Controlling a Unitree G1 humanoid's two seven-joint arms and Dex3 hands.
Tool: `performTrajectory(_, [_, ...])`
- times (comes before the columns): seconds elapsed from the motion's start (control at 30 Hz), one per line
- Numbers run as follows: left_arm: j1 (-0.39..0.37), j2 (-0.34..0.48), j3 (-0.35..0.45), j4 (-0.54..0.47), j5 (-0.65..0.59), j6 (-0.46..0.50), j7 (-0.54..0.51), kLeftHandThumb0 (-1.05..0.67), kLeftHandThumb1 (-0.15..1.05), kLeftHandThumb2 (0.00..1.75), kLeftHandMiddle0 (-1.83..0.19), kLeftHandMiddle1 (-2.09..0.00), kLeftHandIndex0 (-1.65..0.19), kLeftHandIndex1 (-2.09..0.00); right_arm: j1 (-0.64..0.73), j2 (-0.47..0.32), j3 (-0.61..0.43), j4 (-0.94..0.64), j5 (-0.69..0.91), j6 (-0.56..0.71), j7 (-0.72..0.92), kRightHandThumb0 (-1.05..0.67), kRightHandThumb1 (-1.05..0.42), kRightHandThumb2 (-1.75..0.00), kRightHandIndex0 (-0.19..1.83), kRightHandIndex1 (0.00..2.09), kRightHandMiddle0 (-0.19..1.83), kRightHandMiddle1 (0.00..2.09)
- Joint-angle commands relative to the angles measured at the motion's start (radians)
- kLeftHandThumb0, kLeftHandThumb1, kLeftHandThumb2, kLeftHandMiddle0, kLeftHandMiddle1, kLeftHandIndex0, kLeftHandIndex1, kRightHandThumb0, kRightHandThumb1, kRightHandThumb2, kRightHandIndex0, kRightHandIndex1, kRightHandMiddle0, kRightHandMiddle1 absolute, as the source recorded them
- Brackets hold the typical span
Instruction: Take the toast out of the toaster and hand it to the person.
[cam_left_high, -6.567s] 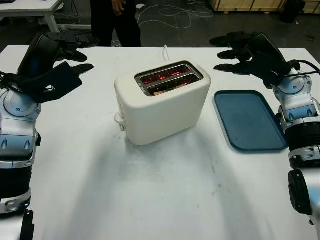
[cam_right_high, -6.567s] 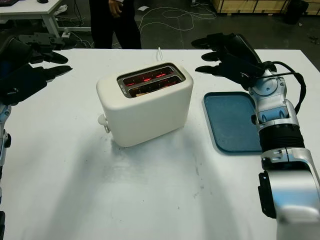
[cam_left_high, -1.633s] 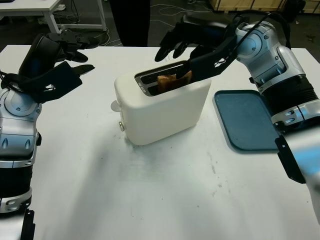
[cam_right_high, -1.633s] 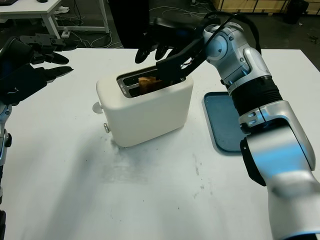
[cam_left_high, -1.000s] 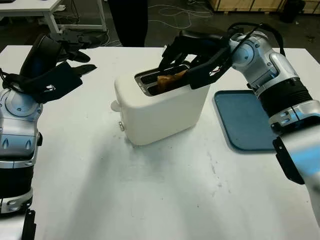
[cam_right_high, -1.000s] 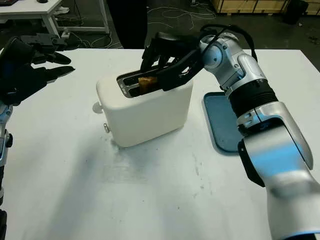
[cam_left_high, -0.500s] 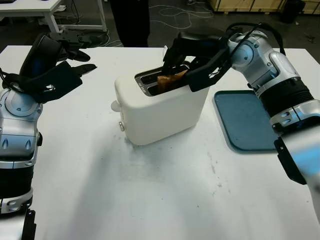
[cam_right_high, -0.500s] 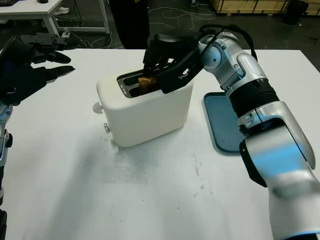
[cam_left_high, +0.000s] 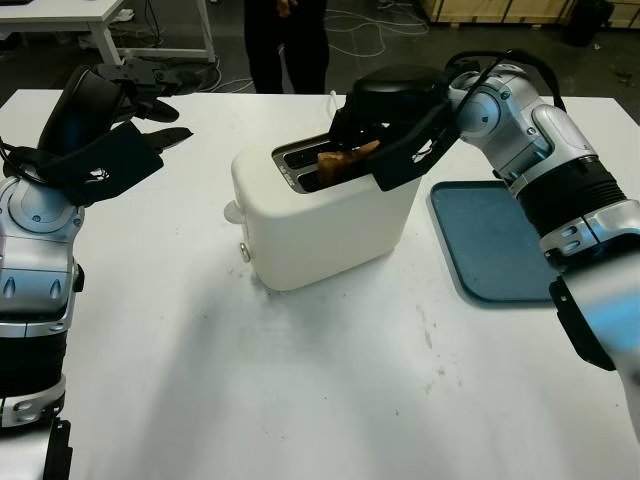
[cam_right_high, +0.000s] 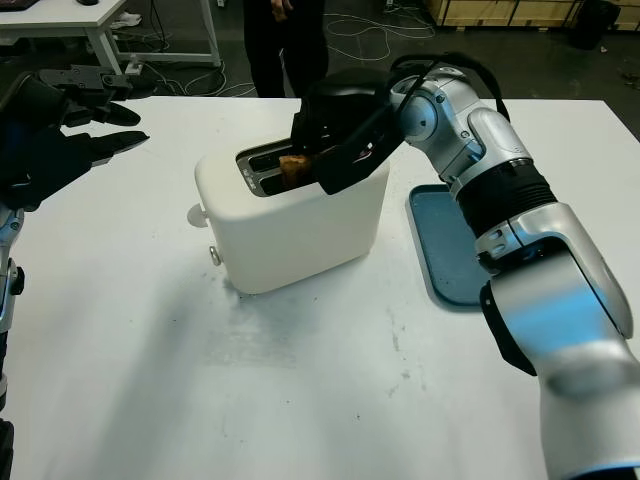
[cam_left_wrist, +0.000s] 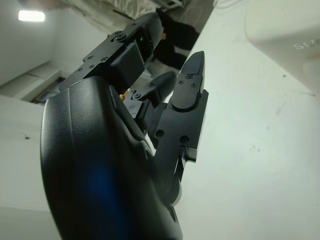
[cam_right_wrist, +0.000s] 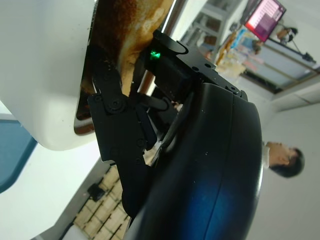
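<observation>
Reaching for the toast (cam_left_high: 345, 161) in the white toaster (cam_left_high: 325, 215), the right hand (cam_left_high: 385, 125) has its fingers open around it. Most of the toast hides inside the slot. The left hand (cam_left_high: 110, 130) is open above the table's (cam_left_high: 300, 380) left side.

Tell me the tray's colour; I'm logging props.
Blue; the tray shows best in the left eye view.

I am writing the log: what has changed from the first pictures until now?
The toast popped up and the slots stopped glowing. The right hand swung from above the blue tray to the toaster and now has its fingers open around the toast. The left hand stayed raised and open.
</observation>
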Motion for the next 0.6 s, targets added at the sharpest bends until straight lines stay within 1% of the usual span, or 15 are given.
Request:
performTrajectory(0.0, [0.003,-0.002,0.006,-0.001,-0.006,-0.008,0.000,-0.17,0.92,0.02,-0.56,-0.70,-0.80,0.00,0.048,-0.018,0.042,0.017,-0.039,-0.035,0.050,-0.41,-0.85,-0.02,0.88,1.12,1.19,0.11])
performTrajectory(0.03, [0.003,-0.002,0.005,-0.005,-0.004,-0.002,-0.001,-0.17,0.92,0.02,-0.56,-0.70,-0.80,0.00,0.049,-0.022,0.048,0.012,-0.055,-0.045,0.023,-0.45,-0.88,-0.02,0.89,1.23,1.20,0.12])
performTrajectory(0.07, [0.003,-0.001,0.004,-0.008,-0.003,0.004,-0.002,-0.17,0.92,0.02,-0.56,-0.70,-0.80,0.00,0.050,-0.025,0.052,0.009,-0.066,-0.053,0.000,-0.47,-0.90,-0.03,0.87,1.30,1.19,0.19])
performTrajectory(0.1, [0.003,0.000,0.003,-0.010,-0.002,0.008,-0.003,-0.17,0.92,0.02,-0.56,-0.70,-0.80,0.00,0.054,-0.029,0.053,0.002,-0.081,-0.057,-0.038,-0.47,-0.91,-0.04,0.87,1.33,1.11,0.39])
performTrajectory(0.17, [0.002,0.001,0.001,-0.013,0.000,0.014,-0.005,-0.17,0.92,0.03,-0.55,-0.70,-0.79,0.00,0.066,-0.034,0.042,-0.013,-0.101,-0.073,-0.139,-0.46,-0.92,-0.15,0.86,1.48,0.82,0.89])
performTrajectory(0.2, [0.003,0.001,0.001,-0.013,0.001,0.015,-0.005,-0.17,0.92,0.03,-0.56,-0.70,-0.79,0.00,0.071,-0.035,0.033,-0.018,-0.107,-0.078,-0.185,-0.46,-0.92,-0.24,0.89,1.52,0.75,0.76])
performTrajectory(0.23, [0.003,0.001,0.001,-0.013,0.001,0.013,-0.004,-0.17,0.92,0.03,-0.56,-0.70,-0.79,0.00,0.076,-0.034,0.020,-0.019,-0.106,-0.087,-0.230,-0.46,-0.92,-0.30,0.89,1.50,0.78,0.60])
performTrajectory(0.27, [0.004,0.001,0.000,-0.012,0.002,0.010,-0.003,-0.17,0.92,0.03,-0.56,-0.70,-0.79,0.00,0.078,-0.034,0.009,-0.015,-0.106,-0.101,-0.273,-0.45,-0.92,-0.35,0.90,1.47,0.86,0.50])
performTrajectory(0.3, [0.004,0.002,-0.001,-0.011,0.005,0.007,-0.002,-0.17,0.92,0.03,-0.56,-0.70,-0.79,0.00,0.078,-0.035,0.002,-0.006,-0.113,-0.124,-0.327,-0.45,-0.92,-0.37,0.90,1.47,0.92,0.48])
performTrajectory(0.33, [0.004,0.002,-0.001,-0.011,0.005,0.007,-0.002,-0.17,0.92,0.03,-0.56,-0.70,-0.79,0.00,0.076,-0.038,-0.003,0.000,-0.123,-0.141,-0.378,-0.43,-0.92,-0.38,0.91,1.53,0.96,0.65])
performTrajectory(0.37, [0.004,0.002,0.000,-0.011,0.004,0.009,-0.003,-0.18,0.92,0.03,-0.57,-0.70,-0.79,0.00,0.073,-0.040,-0.009,0.008,-0.131,-0.154,-0.421,-0.44,-0.92,-0.39,0.91,1.66,0.83,1.28])
performTrajectory(0.4, [0.004,0.001,0.000,-0.012,0.003,0.012,-0.003,-0.17,0.92,0.03,-0.57,-0.70,-0.79,0.00,0.069,-0.039,-0.018,0.020,-0.131,-0.169,-0.460,-0.44,-0.92,-0.40,0.93,1.70,0.77,1.51])
performTrajectory(0.43, [0.003,0.002,0.000,-0.013,0.003,0.017,-0.004,-0.18,0.92,0.03,-0.56,-0.70,-0.79,0.00,0.064,-0.036,-0.029,0.033,-0.126,-0.176,-0.486,-0.44,-0.92,-0.41,0.95,1.72,0.75,1.62])
performTrajectory(0.47, [0.003,0.002,0.000,-0.012,0.003,0.017,-0.004,-0.18,0.92,0.03,-0.56,-0.70,-0.79,0.00,0.058,-0.033,-0.040,0.044,-0.122,-0.181,-0.514,-0.46,-0.92,-0.42,0.98,1.74,0.76,1.70])
performTrajectory(0.57, [0.003,0.004,0.001,-0.007,0.001,0.010,-0.007,-0.18,0.92,0.03,-0.56,-0.69,-0.79,0.00,0.035,-0.031,-0.056,0.065,-0.126,-0.172,-0.561,-0.50,-0.92,-0.47,1.00,1.74,0.73,1.74])
